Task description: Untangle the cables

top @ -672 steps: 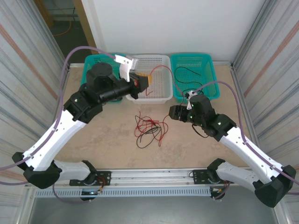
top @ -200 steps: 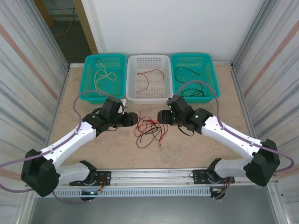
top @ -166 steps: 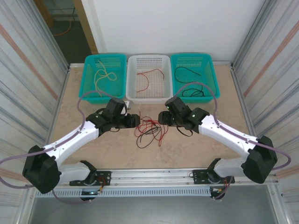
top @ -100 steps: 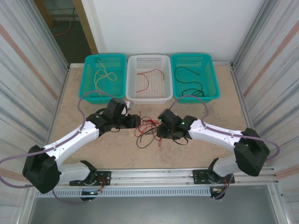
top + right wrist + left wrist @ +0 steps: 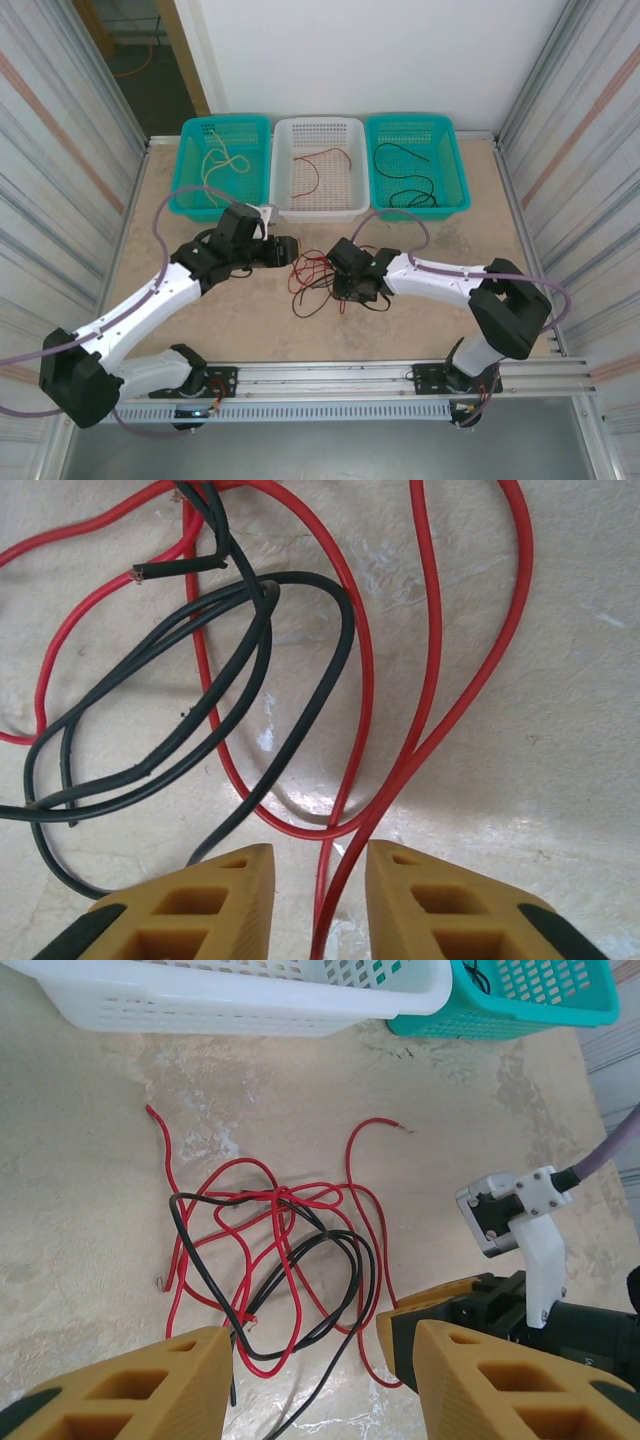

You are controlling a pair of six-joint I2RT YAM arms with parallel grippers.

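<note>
Beige table (image 5: 300, 340), tangled cables (image 5: 315, 280): right gripper (image 5: 318, 855) narrowly parted astride red cable (image 5: 425, 680), left gripper (image 5: 305, 1335) spread above; next, pinch, draw it free.

Top external: we look steeply down from above and behind the arm bases, far enough back for the whole table (image 5: 400, 335) and three baskets (image 5: 316, 121). Left wrist: we look low past the left gripper (image 5: 305, 1345) toward the white basket (image 5: 250, 1005), mid-range. Right wrist: we look past the right gripper (image 5: 320, 855), nearly straight down, very close. All three share the cable tangle (image 5: 318, 272).
</note>
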